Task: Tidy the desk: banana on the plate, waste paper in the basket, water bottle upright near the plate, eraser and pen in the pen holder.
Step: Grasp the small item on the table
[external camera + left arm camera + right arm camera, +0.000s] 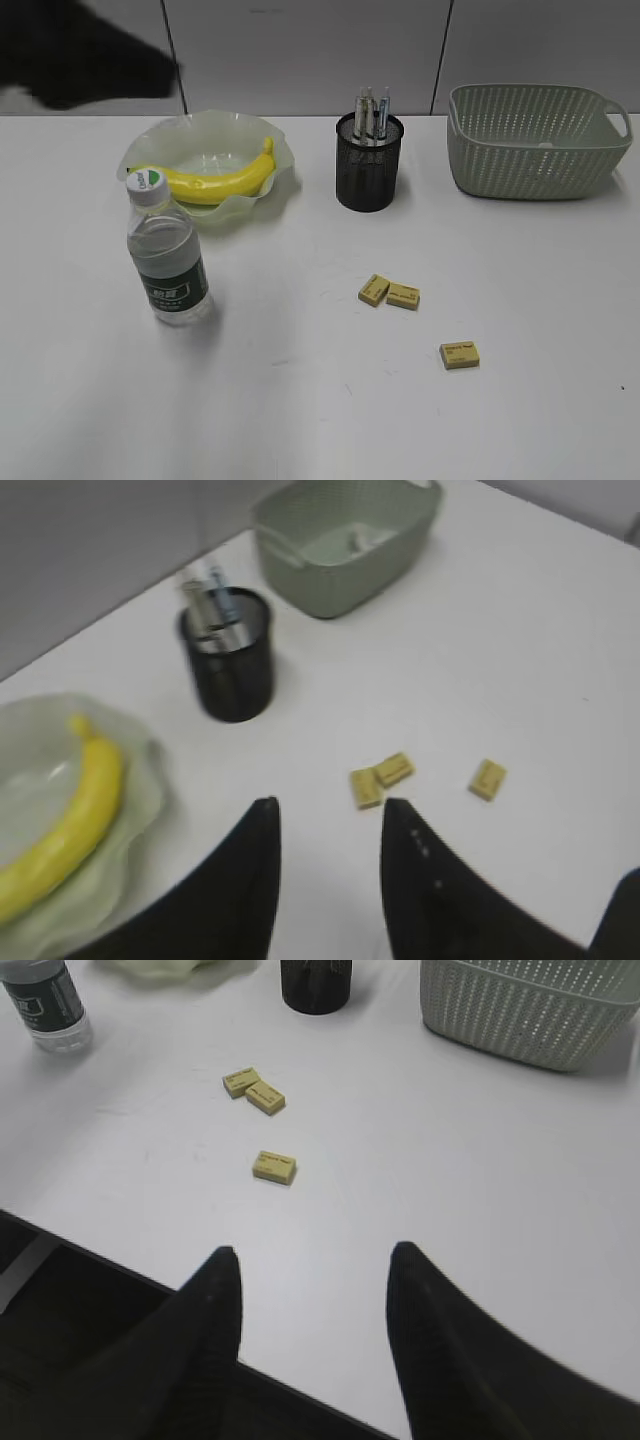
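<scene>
White bench (300, 420) filled nearly every view, with pale wall panels behind it along the top of the exterior frame. I read the banana (222, 182) as already settled, lying across the wavy plate (160, 140) at upper left, and the water bottle (167, 252) stood upright just in front of that plate, cap up, as the task wanted. Its dark label carried print too small for me to read. Pens (372, 112) stood in the black mesh pen holder (368, 165) at upper centre. The basket (535, 140) sat at upper right; I could not make out its contents for certain.

Three erasers remained loose on the bench: a touching pair (389, 292) at centre and a single eraser (459, 354) lower right. Their printed wrappers were illegible.

My left gripper (327, 815) hung high at upper left, jaws apart and empty. My right gripper (312, 1260) hovered at the near edge, jaws wide and empty, well short of the single eraser.
</scene>
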